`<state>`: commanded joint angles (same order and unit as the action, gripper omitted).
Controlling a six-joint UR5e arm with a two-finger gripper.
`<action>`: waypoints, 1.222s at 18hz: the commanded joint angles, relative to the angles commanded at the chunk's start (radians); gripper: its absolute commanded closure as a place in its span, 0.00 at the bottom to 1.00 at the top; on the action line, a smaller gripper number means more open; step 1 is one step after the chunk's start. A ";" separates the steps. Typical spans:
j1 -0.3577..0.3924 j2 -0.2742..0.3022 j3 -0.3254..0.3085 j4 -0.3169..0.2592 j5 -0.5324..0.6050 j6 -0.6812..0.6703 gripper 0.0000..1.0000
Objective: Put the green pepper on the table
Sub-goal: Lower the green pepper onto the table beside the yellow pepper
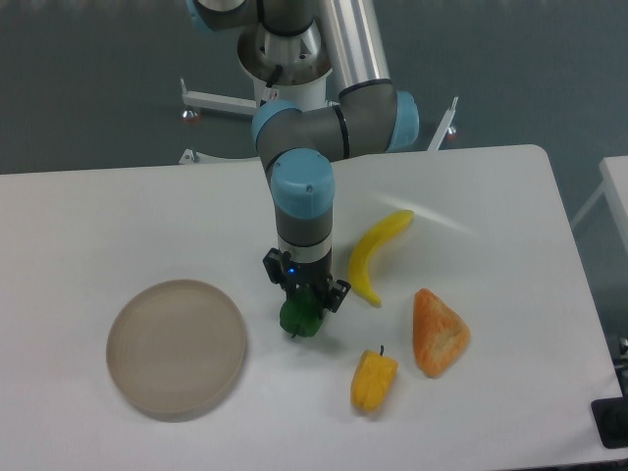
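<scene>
The green pepper (297,320) is a small dark-green lobed thing near the middle of the white table (128,216), just right of the plate. My gripper (302,306) points straight down and is shut on the green pepper from above, its black fingers hiding the pepper's top. Whether the pepper's underside touches the tabletop or hangs just above it cannot be told from this view.
A round beige-grey plate (176,346) lies at the front left. A yellow banana (374,254) lies right of the arm, an orange wedge-shaped thing (438,332) further right, and a small yellow pepper (373,380) in front of the gripper.
</scene>
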<state>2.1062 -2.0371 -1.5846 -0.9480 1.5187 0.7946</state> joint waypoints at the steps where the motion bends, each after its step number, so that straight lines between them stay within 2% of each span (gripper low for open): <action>1: 0.000 0.000 0.000 0.000 0.000 -0.002 0.58; 12: 0.000 -0.003 -0.009 0.000 -0.002 0.011 0.56; 14: 0.000 -0.003 -0.009 0.000 0.000 0.011 0.52; 16: 0.000 -0.003 -0.011 0.000 0.000 0.011 0.44; 22: 0.000 -0.003 -0.012 0.000 0.000 0.009 0.35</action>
<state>2.1062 -2.0402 -1.5969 -0.9480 1.5186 0.8038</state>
